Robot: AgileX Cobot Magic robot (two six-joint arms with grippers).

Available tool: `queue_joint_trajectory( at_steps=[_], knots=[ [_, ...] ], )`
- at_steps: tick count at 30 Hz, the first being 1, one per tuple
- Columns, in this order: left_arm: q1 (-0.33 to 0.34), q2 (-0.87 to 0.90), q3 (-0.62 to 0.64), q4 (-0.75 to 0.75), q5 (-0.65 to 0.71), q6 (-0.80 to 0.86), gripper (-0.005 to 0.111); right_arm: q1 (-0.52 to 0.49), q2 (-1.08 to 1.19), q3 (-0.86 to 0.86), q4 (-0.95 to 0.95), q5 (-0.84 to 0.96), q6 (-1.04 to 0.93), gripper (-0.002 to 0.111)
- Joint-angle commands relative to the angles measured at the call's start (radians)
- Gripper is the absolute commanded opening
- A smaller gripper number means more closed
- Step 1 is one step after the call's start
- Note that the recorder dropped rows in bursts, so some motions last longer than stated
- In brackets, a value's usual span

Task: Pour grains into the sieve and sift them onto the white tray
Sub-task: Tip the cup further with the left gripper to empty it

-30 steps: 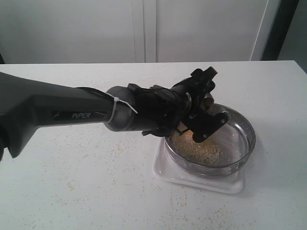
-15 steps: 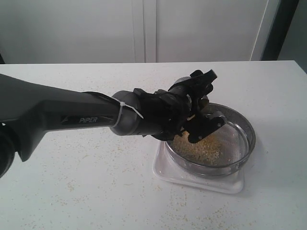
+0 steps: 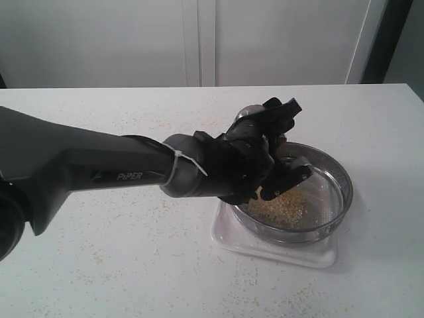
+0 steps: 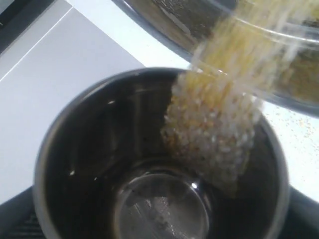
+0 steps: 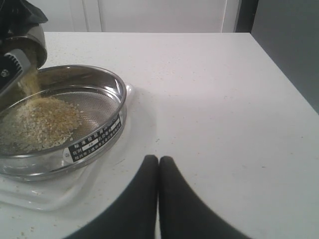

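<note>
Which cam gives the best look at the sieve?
Right wrist view: the sieve shows mesh, rim and label, nearly unobstructed. Exterior view: the left arm hides part of it. Left wrist view: only a blurred strip of rim.

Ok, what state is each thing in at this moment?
steel cup: tilted over the sieve, pouring.
grains: streaming out, piled in the sieve.
sieve: level on the white tray.
white tray: lying flat under the sieve.
left gripper: shut on the steel cup.
right gripper: shut, empty.
</note>
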Motion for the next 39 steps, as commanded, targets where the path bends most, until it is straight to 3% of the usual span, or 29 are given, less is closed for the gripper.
queue_joint_trajectory(
  at_steps=[1, 28, 39],
  knots=[
    [-0.031, -0.008, -0.006, 0.019, 0.077, 0.025, 0.0, -0.008, -0.006, 0.005, -0.005, -0.016, 0.004, 0.0],
    [-0.115, -0.008, -0.006, 0.019, 0.368, 0.154, 0.0, -0.008, -0.006, 0.005, -0.005, -0.016, 0.035, 0.0],
    [-0.117, -0.008, -0.006, 0.019, 0.327, 0.141, 0.0, -0.008, -0.006, 0.005, -0.005, -0.016, 0.035, 0.0]
  ],
)
